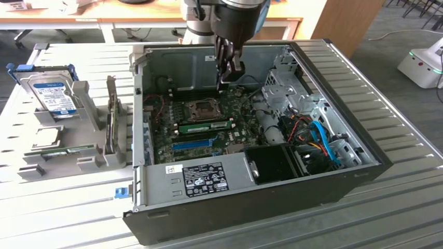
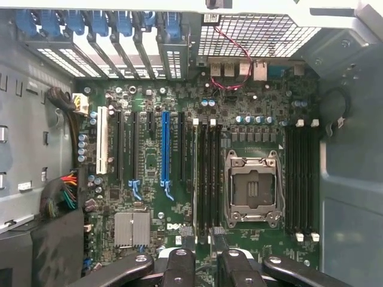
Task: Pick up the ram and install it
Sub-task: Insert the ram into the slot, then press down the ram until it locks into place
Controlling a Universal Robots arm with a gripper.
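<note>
While the gripper (image 1: 231,78) hangs over the motherboard inside the open computer case (image 1: 277,207), I read its fingers (image 2: 181,263) as slightly apart with nothing held between them. On my wrist view the tips sit above one end of the black memory slots (image 2: 209,173), just beside the CPU socket (image 2: 251,185), and the gap between them shows bare board.

On the exterior view I see two green sticks. The seated ram (image 1: 205,126) stands in a slot between the CPU socket and the long blue slot (image 1: 191,144). One end of it is below the fingers, with the socket lying off to one side. The loose ram (image 1: 69,151) lies flat in the grey holder (image 1: 97,161) on the table (image 1: 387,207), outside the case on the exterior view's left, well apart from the gripper. I cannot tell which stick is the one I am meant to handle.
</note>
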